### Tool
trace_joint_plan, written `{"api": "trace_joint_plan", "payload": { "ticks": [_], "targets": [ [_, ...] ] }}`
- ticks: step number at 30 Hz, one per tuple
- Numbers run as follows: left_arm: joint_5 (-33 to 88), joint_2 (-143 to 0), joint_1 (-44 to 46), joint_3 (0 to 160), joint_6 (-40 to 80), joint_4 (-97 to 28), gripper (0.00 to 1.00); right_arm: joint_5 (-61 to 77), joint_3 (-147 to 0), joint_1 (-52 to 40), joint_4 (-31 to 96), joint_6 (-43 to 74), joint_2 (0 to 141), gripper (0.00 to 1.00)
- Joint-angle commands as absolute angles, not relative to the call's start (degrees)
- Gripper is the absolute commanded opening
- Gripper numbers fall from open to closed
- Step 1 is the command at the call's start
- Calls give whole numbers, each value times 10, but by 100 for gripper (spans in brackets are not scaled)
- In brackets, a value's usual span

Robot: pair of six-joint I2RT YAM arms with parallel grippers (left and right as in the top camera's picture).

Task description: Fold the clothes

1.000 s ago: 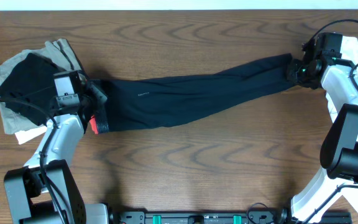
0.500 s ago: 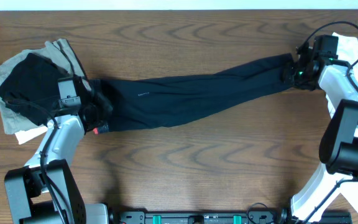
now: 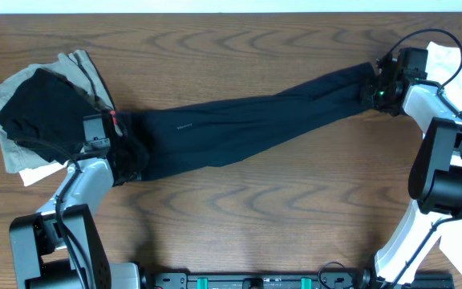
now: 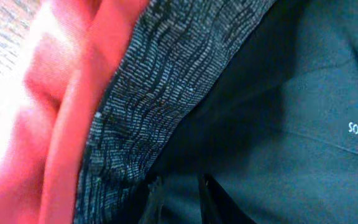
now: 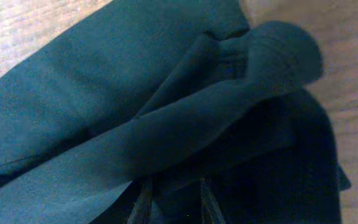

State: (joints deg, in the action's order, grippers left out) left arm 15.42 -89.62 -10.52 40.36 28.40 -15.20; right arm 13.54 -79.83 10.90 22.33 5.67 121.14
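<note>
The clothes, long black leggings point(image 3: 239, 124), lie stretched across the table from lower left to upper right. My left gripper point(image 3: 127, 156) is shut on the waist end. In the left wrist view the grey patterned waistband point(image 4: 148, 93) and its coral-red edge point(image 4: 61, 112) fill the left side, and black fabric sits between the fingertips of the left gripper point(image 4: 180, 199). My right gripper point(image 3: 373, 90) is shut on the ankle end, where folds of the leggings point(image 5: 104, 93) bunch above the right gripper point(image 5: 174, 202).
A pile of black, khaki and white garments point(image 3: 30, 112) lies at the far left, just behind the left arm. A white shirt point(image 3: 447, 60) sits at the right edge behind the right arm. A black rail point(image 3: 255, 281) runs along the front edge.
The left gripper has closed on the waistband and turned, so the coral-red edge now shows behind it instead of in front. The right gripper has lowered the ankle end slightly.
</note>
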Motion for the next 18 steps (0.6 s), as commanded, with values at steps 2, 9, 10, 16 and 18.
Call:
{"api": "trace_joint_plan", "payload": {
  "ticks": [2,9,10,16,18],
  "targets": [
    [111,-899,-105,388,275,-156,24,104,-806,112,228,95,1223,21],
    [109,-899,-105,388,260,-158,24,34,-806,150,323,183,1223,17],
    [109,-899,-105,388,255,-158,24,34,-806,154,340,176,1223,18],
    [108,-899,-105,388,225,-165,24,-2,-803,159,489,146,1223,19],
    [108,-899,-105,388,211,-164,24,-30,-803,161,544,146,1223,20]
  ]
}}
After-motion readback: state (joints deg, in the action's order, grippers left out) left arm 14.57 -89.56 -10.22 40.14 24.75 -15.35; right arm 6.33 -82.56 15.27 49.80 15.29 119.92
